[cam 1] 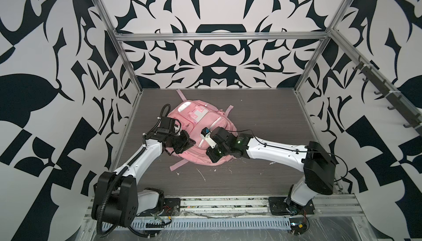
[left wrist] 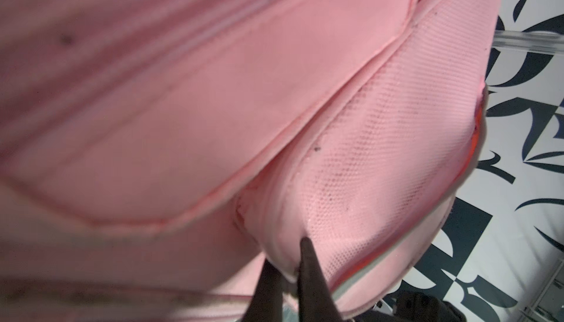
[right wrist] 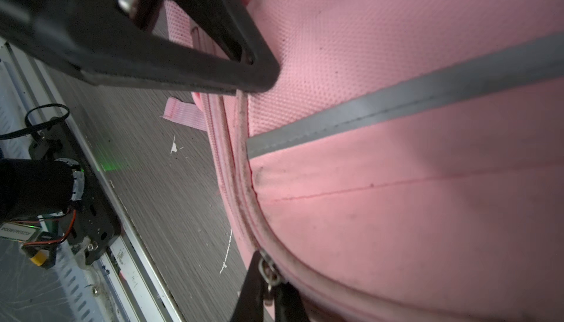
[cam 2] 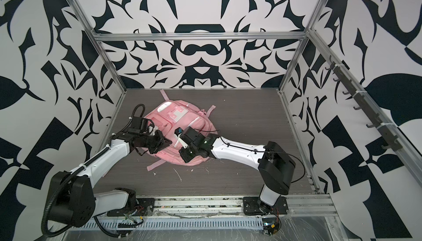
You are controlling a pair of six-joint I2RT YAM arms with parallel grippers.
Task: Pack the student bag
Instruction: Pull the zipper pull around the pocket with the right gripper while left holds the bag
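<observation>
At mid-frame in a top view, your student bag [cam 1: 196, 124] lies flat on the counter [cam 1: 274, 114], left tool [left wrist: 288, 259] clenched on its mesh pocket [left wrist: 381, 152] edge, apparently to steady it, right tool [right wrist: 268, 277] clamped on the zip pull [right wrist: 268, 270], evidently to run the zip.

The student bag [cam 1: 213, 119] is pink with a grey reflective strip [right wrist: 396, 103]. The table [cam 1: 262, 118] is dark grey, wood-grained. The walls [cam 1: 217, 52] carry a black-on-white abstract pattern.
</observation>
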